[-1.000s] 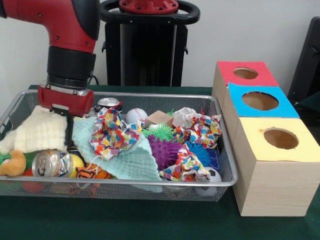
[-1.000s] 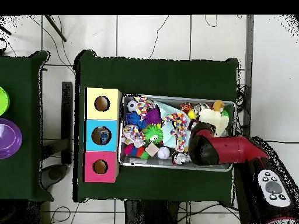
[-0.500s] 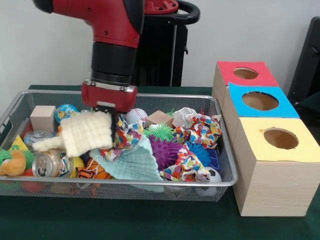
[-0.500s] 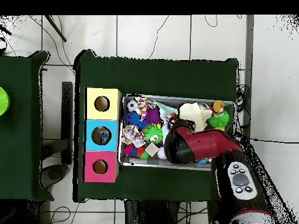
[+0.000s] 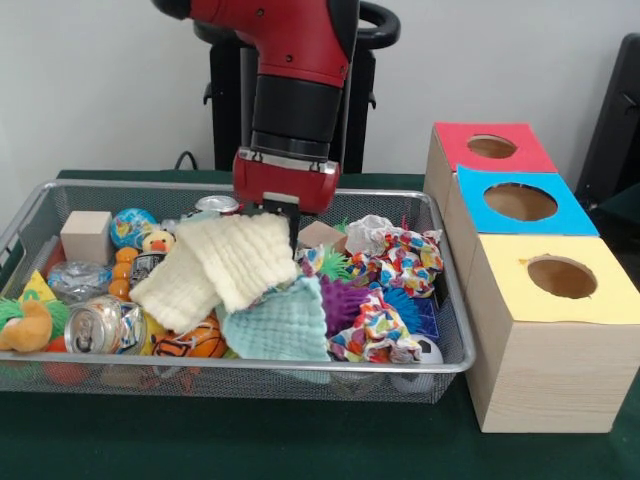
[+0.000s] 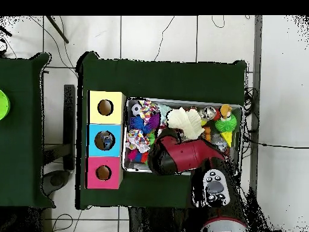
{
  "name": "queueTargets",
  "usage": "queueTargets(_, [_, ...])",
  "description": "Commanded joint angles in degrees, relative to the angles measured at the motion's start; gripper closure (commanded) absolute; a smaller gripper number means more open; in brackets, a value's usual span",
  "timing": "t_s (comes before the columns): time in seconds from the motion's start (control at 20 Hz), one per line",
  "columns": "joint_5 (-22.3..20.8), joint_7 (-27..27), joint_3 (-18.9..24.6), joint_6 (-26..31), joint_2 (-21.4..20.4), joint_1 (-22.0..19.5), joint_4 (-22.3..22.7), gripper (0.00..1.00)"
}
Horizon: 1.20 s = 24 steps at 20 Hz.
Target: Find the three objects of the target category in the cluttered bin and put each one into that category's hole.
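The wire mesh bin (image 5: 300,368) is full of clutter. My gripper (image 5: 289,222) hangs over its middle, shut on a cream knitted cloth (image 5: 225,265) that droops from it over the clutter; the cloth hides the fingertips. One clear, creased, shiny bottle (image 5: 78,276) lies at the bin's left end, below a wooden block. No other clear bottle shows. The blue-topped box's hole (image 5: 520,202) is to the right of the bin, between the red and yellow boxes. In the overhead view the arm covers the gripper; the cream cloth (image 6: 186,121) and the blue box's hole (image 6: 105,140) show.
The red-topped box's hole (image 5: 491,146) and the yellow-topped box's hole (image 5: 561,276) flank the blue one. In the bin lie a crushed can (image 5: 100,326), another can (image 5: 218,205), a wooden block (image 5: 86,235), a mint cloth (image 5: 280,325), spiky balls (image 5: 345,300) and crumpled colourful paper (image 5: 400,262).
The arm has swung from the bin's left end to its middle, carrying the cream cloth. That uncovered the wooden block, a globe ball, a small duck and the shiny bottle.
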Motion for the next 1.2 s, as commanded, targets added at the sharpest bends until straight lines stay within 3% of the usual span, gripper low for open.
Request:
queueTargets(0.05, [5.23, 12.92, -3.81, -5.32, 2.28, 1.43, 3.78, 1.00])
queueTargets(0.35, [6.87, 10.57, -4.91, -7.21, 3.90, 1.98, 3.80, 1.00])
queueTargets(0.4, [7.80, 10.51, -4.57, -8.86, 4.02, 1.32, 4.54, 0.00])
queueTargets(0.55, [7.41, 9.45, -3.50, -7.62, 3.90, 0.41, 4.25, 0.00])
queueTargets(0.75, [5.29, 6.85, 2.15, -7.59, 4.02, -4.95, 4.18, 0.00])
queueTargets(0.9, [2.54, 2.69, 8.29, -4.82, 4.75, -10.77, 2.86, 0.00])
queueTargets(1.1, [1.32, -7.35, 22.66, 6.03, 7.16, -24.27, 1.75, 0.00])
queueTargets(1.2, [1.63, -11.45, 26.54, 10.59, 7.57, -28.64, 1.58, 0.00])
